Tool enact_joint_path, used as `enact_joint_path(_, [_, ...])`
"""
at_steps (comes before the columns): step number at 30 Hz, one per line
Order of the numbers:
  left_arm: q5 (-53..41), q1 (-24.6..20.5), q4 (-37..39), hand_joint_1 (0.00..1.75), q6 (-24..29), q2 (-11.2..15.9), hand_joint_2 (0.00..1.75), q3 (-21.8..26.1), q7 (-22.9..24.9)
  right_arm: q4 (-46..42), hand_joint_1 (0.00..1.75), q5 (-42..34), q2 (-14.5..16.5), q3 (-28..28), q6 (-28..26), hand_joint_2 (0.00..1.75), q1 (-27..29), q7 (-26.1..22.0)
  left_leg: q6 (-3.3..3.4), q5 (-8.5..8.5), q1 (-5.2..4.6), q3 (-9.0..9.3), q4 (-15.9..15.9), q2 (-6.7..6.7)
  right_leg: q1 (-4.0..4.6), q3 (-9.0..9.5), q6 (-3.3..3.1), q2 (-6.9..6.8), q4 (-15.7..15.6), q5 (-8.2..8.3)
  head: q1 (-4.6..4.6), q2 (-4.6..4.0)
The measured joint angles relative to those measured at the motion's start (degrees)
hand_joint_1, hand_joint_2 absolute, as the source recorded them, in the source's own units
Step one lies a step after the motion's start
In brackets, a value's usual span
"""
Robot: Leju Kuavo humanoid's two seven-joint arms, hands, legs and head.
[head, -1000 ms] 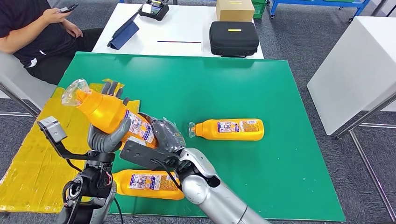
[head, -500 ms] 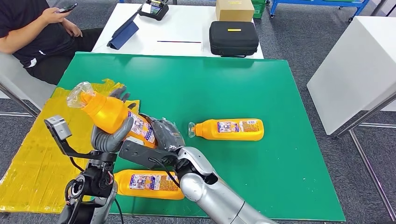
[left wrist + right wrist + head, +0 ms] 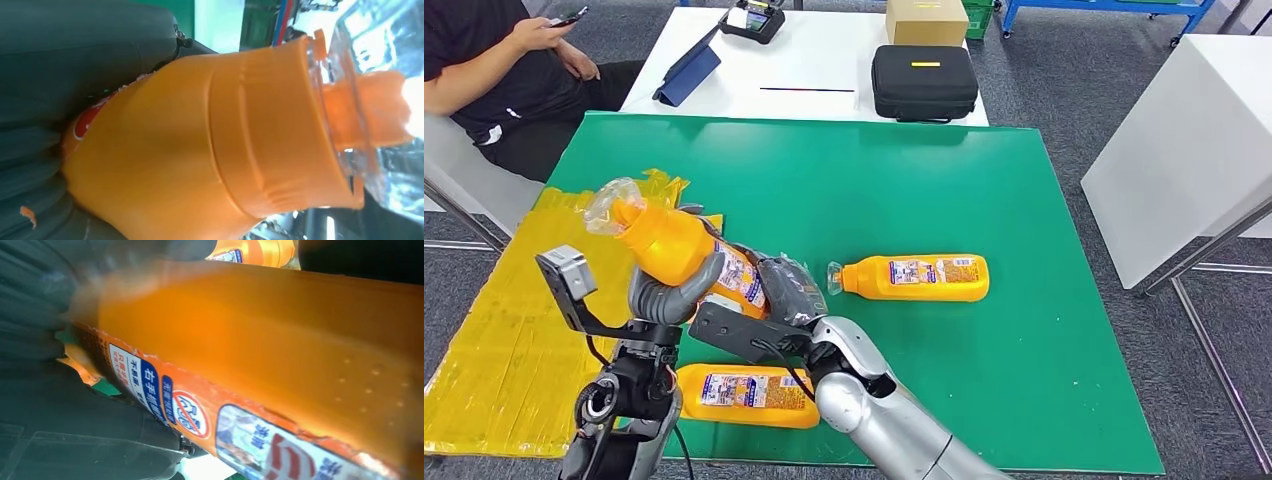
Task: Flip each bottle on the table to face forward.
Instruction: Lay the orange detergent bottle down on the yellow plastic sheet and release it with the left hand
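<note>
You have 1 bottle point(image 3: 679, 255) lifted off the mat point(image 3: 944, 230) at the near left, tilted with its clear cap up and to the far left. Your left hand point(image 3: 669, 295) wraps its upper body from below, fingers closed around it. Your right hand point(image 3: 784, 290) closes on its lower, labelled end, so both hands are gripping this same bottle. 2 more bottles lie on the mat: 1 on its side near the middle point(image 3: 914, 277), cap pointing left, and 1 at the near edge point(image 3: 744, 392), just below your arms. To turn the held bottle well, let 1 hand carry the weight while the other rolls the body around its long axis; do not twist both against each other. Watch the label in the right wrist view, and stop rolling once it faces front. Lower it clear of the near-edge bottle, which sits close under your forearms, and set it flat before you release.
</note>
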Motion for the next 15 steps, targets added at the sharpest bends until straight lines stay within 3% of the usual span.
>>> enact_joint_path(1, [-0.9, -0.1, 0.0, 1.75, 0.4, -0.1, 1.75, 0.0, -0.2, -0.2, 0.91, 0.2, 0.0, -0.2, 0.0, 1.75, 0.1, 0.0, 0.0, 0.0, 0.0, 0.0, 0.0, 0.0, 0.0, 0.0, 0.0, 0.0, 0.0, 0.0, 0.01, 0.0])
enact_joint_path(3, [-3.6, -0.3, 0.0, 1.75, 1.8, -0.1, 1.75, -0.1, -1.2, -0.7, 0.03, 0.6, 0.0, -0.6, -0.1, 0.87, 0.5, -0.5, 0.0, 0.0, 0.0, 0.0, 0.0, 0.0, 0.0, 0.01, 0.0, 0.0, 0.0, 0.0, -0.01, 0.0])
enact_joint_path(5, [-10.4, -0.6, 0.0, 1.75, 5.7, 0.1, 1.75, -0.3, -2.6, -1.5, 0.0, 0.8, 0.0, -1.2, -0.3, 0.0, 1.3, -1.5, 0.0, 0.0, 0.0, 0.0, 0.0, -0.02, 0.0, 0.04, 0.0, -0.02, 0.0, 0.0, 0.01, 0.0])
enact_joint_path(11, [-44.7, -3.4, 0.1, 1.75, 26.4, 2.5, 1.75, 0.6, -0.2, -8.4, 0.0, 0.9, -1.1, -1.9, 2.8, 0.0, 6.8, -2.9, -0.01, -0.01, 0.02, -0.05, 0.0, -0.02, 0.03, 0.03, 0.0, -0.01, 0.0, 0.0, 0.0, 0.0])
enact_joint_path(15, [-60.6, -4.8, 2.0, 1.75, 35.2, 4.8, 1.75, 2.6, 3.3, -14.8, 0.0, 0.3, -2.4, -0.3, 5.1, 0.0, 9.9, -3.0, -0.01, -0.01, 0.05, -0.05, 0.0, -0.04, 0.03, 0.03, -0.03, -0.01, 0.0, -0.02, 0.01, 0.0])
